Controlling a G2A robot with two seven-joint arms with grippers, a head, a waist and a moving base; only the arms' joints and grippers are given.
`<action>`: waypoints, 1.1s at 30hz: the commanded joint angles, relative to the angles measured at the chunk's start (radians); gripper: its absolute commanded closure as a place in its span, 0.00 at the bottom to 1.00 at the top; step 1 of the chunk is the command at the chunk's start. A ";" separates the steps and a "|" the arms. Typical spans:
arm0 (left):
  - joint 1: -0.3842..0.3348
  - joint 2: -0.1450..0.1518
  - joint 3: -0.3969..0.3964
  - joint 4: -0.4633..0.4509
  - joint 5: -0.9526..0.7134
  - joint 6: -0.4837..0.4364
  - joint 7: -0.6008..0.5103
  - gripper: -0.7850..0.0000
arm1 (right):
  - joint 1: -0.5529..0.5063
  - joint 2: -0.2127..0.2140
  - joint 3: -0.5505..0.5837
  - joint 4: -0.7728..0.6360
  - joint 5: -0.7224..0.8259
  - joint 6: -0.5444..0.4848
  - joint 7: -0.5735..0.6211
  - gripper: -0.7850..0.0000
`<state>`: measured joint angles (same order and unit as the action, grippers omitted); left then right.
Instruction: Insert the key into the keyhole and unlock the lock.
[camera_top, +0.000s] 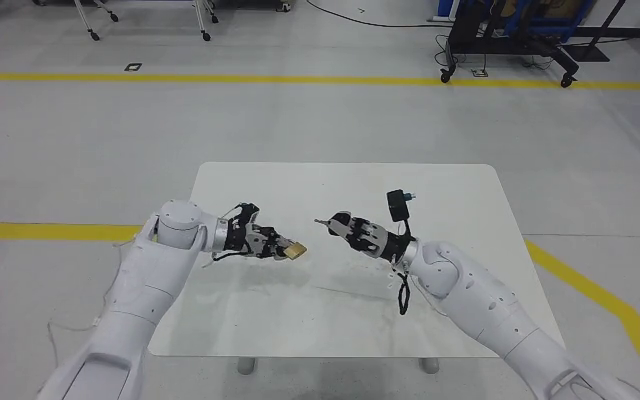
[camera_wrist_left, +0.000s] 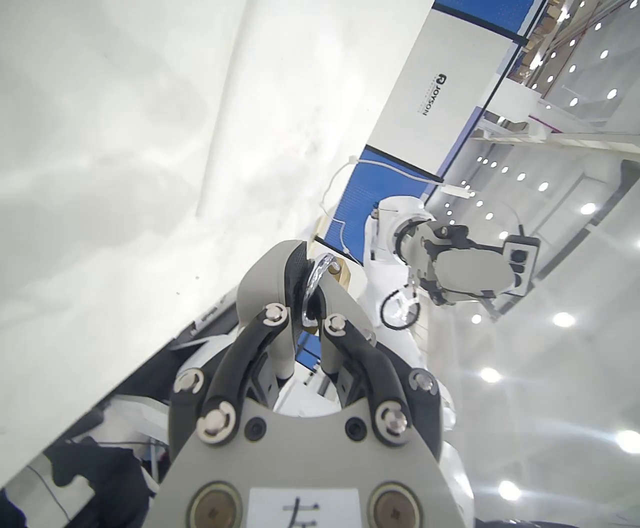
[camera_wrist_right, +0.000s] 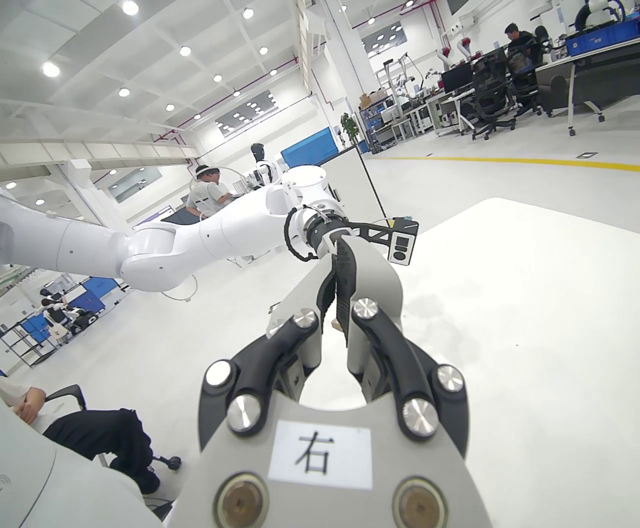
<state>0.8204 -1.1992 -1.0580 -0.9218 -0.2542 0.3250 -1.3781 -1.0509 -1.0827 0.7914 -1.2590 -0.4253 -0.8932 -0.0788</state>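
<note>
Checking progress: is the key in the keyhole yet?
Out. In the top view the key in the right gripper is apart from the padlock held by the left gripper.

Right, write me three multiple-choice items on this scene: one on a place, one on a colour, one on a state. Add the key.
1. Where is the padlock?
A. In the left gripper, above the table
B. Lying on the table
C. On the floor

2. What colour is the padlock's body?
A. Red
B. Brass yellow
C. Blue

3. How does the key stand?
A. Inside the keyhole
B. Lying on the table
C. Held in the right gripper, apart from the padlock

Answers: 1 A, the left fingers are shut on its shackle; 2 B, the top view shows it brass yellow; 3 C, the top view shows a gap between key and padlock.
</note>
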 joint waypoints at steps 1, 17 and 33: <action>-0.022 -0.014 0.018 0.064 -0.055 0.002 -0.004 1.00 | -0.011 0.000 0.012 -0.010 -0.019 0.023 -0.009 1.00; -0.015 -0.074 0.011 0.157 -0.322 -0.289 0.182 1.00 | -0.096 -0.014 0.084 -0.075 0.106 0.178 -0.094 1.00; 0.071 -0.053 -0.047 0.091 -0.340 -0.310 0.266 1.00 | -0.167 -0.033 0.066 -0.173 0.112 0.422 -0.092 1.00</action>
<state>0.8873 -1.2538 -1.1045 -0.8228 -0.5969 0.0135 -1.1107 -1.2023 -1.1137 0.8621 -1.4074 -0.3201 -0.5195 -0.1761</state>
